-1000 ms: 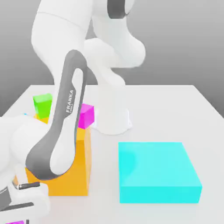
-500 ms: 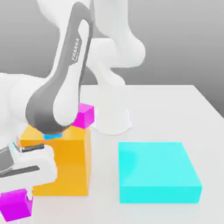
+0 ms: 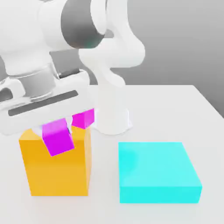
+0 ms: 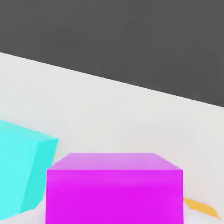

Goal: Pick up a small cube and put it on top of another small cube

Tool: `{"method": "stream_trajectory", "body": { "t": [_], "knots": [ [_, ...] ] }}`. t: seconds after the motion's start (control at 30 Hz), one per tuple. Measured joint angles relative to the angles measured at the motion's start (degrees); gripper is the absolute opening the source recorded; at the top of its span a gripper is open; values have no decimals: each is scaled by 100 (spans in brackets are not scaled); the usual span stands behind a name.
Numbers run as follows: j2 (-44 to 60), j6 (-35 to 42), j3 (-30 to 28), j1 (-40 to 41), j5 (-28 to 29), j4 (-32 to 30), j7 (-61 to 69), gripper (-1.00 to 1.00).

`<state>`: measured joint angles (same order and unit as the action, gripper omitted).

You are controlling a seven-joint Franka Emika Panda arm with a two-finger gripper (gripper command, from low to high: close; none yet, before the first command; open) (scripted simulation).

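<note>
Exterior view shows the gripper (image 3: 57,131) pinching a small magenta cube (image 3: 57,139) between its white fingers (image 3: 70,127), the cube tilted and lifted in front of the upper face of the orange block (image 3: 57,168). A second magenta cube (image 3: 84,118) sits just behind, its upper part partly hidden by the gripper, resting on top of the orange block. The white, glossy arm (image 3: 65,43) with its dark grey joint covers the scene's upper left. On the exterior view's right, a flat, broad cyan block (image 3: 157,171) lies on the pale matte table (image 3: 175,109), well apart from the held cube. All blocks are plain, sharp-edged and untextured. From the hand view, the held magenta cube (image 4: 114,192) sits close up, cut off below, with the cyan block (image 4: 19,168) beside it and a sliver of the orange block (image 4: 201,208).
</note>
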<state>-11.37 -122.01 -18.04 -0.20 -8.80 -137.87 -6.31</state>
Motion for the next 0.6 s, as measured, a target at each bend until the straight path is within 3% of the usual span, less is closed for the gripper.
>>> {"method": "stream_trajectory", "body": {
  "t": [0.47,0.6],
  "knots": [
    [-2846,1079,986,613,1294,-1343,-1058,-100],
    [-2766,362,1010,696,1411,-1948,-1111,-100]
  ]
}}
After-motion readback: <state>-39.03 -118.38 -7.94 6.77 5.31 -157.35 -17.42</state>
